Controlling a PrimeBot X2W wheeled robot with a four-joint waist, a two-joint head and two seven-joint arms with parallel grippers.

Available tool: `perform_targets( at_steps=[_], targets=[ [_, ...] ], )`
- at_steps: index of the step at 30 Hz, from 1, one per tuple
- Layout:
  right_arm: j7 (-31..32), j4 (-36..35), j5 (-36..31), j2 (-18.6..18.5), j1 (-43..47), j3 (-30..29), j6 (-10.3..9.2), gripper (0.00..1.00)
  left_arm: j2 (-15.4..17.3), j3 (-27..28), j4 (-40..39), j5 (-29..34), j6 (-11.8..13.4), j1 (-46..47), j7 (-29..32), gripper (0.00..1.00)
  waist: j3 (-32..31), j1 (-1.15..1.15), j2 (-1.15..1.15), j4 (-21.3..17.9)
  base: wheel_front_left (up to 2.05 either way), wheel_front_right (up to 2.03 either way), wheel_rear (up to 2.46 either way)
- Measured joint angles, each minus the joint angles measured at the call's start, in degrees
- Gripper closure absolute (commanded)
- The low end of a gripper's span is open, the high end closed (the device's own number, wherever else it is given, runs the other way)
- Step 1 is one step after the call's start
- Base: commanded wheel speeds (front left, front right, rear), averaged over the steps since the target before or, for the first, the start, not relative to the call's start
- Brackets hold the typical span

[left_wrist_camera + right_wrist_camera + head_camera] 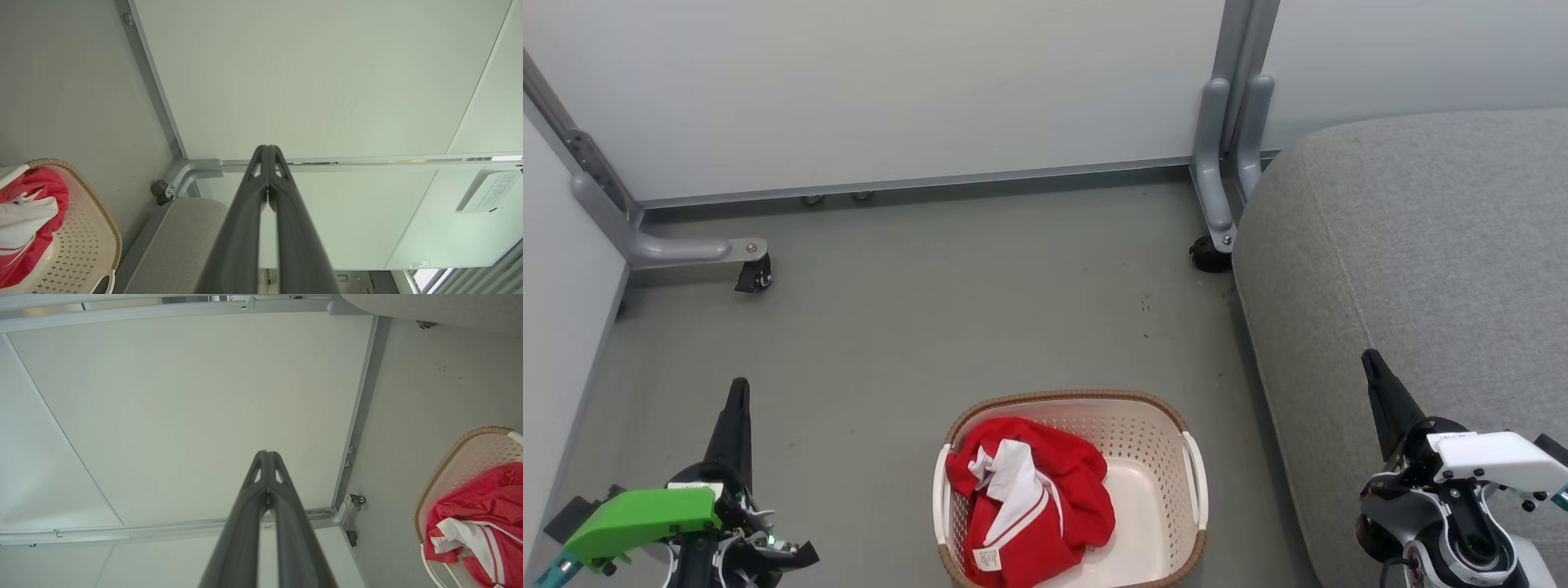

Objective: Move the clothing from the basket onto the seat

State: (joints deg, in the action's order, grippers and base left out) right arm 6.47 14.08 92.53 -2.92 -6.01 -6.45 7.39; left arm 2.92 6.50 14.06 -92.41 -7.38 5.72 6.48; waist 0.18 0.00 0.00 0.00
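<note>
Lying in basket (1147, 441): red clothing (1066, 482), white label (987, 559) unreadable | left tool (267, 149) clenched | right tool (266, 454) clenched

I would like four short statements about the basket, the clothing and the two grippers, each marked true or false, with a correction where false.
1. The clothing lies inside the basket. True.
2. The basket stands on the seat. False: it stands on the floor, beside the seat.
3. The left gripper is shut. True: its fingers meet at the tips.
4. The right gripper holds the clothing. False: it is shut on nothing, apart from the basket.
</note>
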Motion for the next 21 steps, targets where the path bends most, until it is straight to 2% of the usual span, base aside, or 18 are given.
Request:
perform_targets(
  at_steps=[2, 3, 14, 21],
  targets=[
    [0.0, 0.0, 0.0, 0.0, 0.0, 0.0, 0.00, 1.00, 0.0, 0.0, 0.0, 0.0, 0.0, 0.0, 0.0, 1.00, 0.0, 0.00, 0.00, 0.0, 0.00, 0.00, 0.00],
    [0.0, 0.0, 0.0, 0.0, 0.0, 0.0, 0.00, 0.00, 0.0, 0.0, 0.0, 0.0, 0.0, 0.0, 0.0, 0.00, 0.0, 0.00, 0.00, 0.0, 0.00, 0.00, 0.00],
    [-2.0, 0.4, -1.5, 0.5, 2.1, 1.8, -0.32, 0.00, -0.4, -2.3, 0.9, 0.7, 0.1, -1.7, -2.0, 0.00, 0.0, 0.00, 0.00, 0.0, 0.00, 0.00, 0.00],
    [-4.0, -1.7, -9.6, 0.3, 2.4, 1.6, -0.32, 0.00, 0.0, -3.2, -1.2, 8.5, 0.1, -1.7, -4.1, 0.00, 0.0, 0.00, 0.00, 0.1, 0.00, 0.00, 0.00]
  ],
)
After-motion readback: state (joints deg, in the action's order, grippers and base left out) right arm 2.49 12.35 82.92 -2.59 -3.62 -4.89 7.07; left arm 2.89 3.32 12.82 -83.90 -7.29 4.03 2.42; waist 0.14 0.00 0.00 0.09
